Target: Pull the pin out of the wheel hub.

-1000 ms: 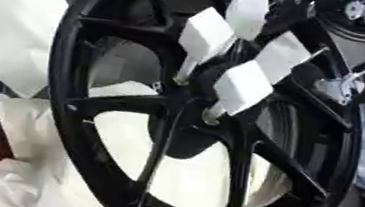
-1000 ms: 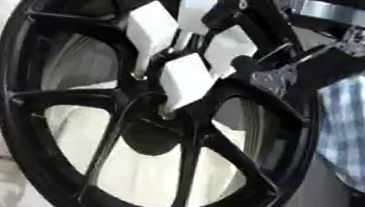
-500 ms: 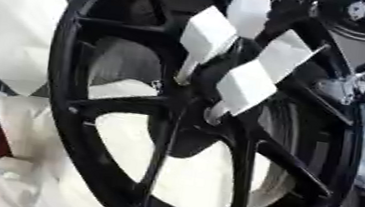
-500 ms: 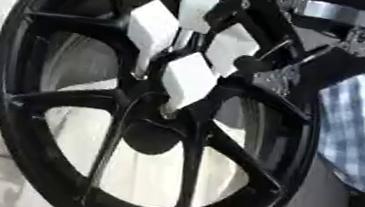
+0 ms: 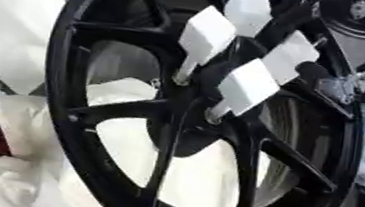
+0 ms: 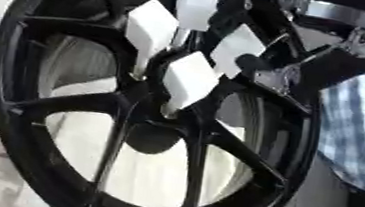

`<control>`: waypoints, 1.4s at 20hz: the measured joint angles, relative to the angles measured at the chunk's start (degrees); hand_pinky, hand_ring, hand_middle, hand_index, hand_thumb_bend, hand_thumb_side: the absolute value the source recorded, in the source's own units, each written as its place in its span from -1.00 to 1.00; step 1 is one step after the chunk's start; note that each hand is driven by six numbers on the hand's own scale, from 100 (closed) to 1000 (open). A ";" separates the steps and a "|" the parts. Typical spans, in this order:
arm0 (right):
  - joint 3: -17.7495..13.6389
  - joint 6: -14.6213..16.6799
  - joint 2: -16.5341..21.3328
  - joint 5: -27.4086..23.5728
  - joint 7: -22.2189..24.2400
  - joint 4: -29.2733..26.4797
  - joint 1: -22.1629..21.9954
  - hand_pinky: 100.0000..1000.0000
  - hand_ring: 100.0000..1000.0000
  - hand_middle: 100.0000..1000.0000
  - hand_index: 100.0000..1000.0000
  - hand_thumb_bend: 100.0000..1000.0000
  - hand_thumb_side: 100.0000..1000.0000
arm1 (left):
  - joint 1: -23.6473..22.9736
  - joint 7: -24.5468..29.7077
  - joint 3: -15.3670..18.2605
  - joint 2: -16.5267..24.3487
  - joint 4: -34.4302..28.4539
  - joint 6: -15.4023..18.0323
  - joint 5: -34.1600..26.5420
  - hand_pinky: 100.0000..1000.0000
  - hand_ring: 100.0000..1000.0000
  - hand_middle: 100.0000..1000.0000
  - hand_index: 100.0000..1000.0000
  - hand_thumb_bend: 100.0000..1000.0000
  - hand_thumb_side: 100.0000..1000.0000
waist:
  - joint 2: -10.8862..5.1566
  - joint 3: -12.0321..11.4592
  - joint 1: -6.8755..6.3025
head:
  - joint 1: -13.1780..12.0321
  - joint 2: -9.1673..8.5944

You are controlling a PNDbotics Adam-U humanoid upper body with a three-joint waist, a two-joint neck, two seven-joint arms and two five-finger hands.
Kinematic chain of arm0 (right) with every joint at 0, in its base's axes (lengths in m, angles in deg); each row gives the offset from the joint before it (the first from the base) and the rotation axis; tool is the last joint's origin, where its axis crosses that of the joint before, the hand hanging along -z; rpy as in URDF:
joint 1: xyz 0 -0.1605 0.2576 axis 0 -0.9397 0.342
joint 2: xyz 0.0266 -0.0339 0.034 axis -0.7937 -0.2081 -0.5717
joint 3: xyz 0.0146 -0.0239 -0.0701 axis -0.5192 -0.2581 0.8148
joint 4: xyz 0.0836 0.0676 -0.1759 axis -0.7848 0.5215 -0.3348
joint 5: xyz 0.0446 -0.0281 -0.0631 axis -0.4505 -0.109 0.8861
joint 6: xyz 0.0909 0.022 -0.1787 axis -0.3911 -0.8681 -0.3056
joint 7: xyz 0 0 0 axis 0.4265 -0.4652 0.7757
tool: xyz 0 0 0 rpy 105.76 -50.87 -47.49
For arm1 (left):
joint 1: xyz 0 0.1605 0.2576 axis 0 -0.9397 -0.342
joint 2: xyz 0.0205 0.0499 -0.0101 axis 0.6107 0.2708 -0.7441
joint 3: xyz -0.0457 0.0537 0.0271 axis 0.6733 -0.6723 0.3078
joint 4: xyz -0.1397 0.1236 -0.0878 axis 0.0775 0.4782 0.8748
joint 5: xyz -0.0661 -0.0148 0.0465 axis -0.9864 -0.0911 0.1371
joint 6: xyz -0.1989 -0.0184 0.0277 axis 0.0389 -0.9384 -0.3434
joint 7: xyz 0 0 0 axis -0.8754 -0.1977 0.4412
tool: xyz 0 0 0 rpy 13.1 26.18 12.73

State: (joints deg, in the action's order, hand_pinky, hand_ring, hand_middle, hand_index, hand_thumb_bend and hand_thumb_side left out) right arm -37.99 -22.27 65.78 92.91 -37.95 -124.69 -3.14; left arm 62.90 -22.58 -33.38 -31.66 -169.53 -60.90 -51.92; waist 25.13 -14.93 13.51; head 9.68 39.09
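The wheel [image 5: 62, 74] lies flat over white cloth [image 5: 20, 124], white-headed pins [image 5: 246, 85] stuck round its centre, the right hand [image 6: 339, 66] just beside the rightmost, its grip impossible to tell, so a skewed pull might jam that pin or tip the wheel.
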 measured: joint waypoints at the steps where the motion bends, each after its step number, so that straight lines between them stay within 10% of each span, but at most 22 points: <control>1: 0.02 -0.04 0.00 0.01 -0.12 0.00 -0.08 0.89 0.74 0.28 0.67 -1.00 -0.72 | 0.00 0.01 0.00 0.00 0.00 -0.01 0.00 0.23 0.50 0.13 0.40 -0.92 0.62 | 0.00 0.00 0.00 | 0.00 -0.01; 28: -1.27 1.78 0.88 0.65 1.41 0.27 -2.62 0.94 0.83 0.53 0.76 -1.00 -0.50 | 0.08 1.15 -0.13 -0.04 0.00 -0.51 0.13 0.24 0.50 0.13 0.40 -0.91 0.64 | 0.71 0.42 0.01 | -0.20 -0.41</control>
State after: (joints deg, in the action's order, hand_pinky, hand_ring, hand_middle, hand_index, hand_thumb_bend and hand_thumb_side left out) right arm -39.26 -20.49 66.66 93.56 -36.54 -124.42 -5.76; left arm 62.98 -21.43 -33.51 -31.70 -169.53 -61.41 -51.78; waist 25.83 -14.51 13.52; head 9.49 38.68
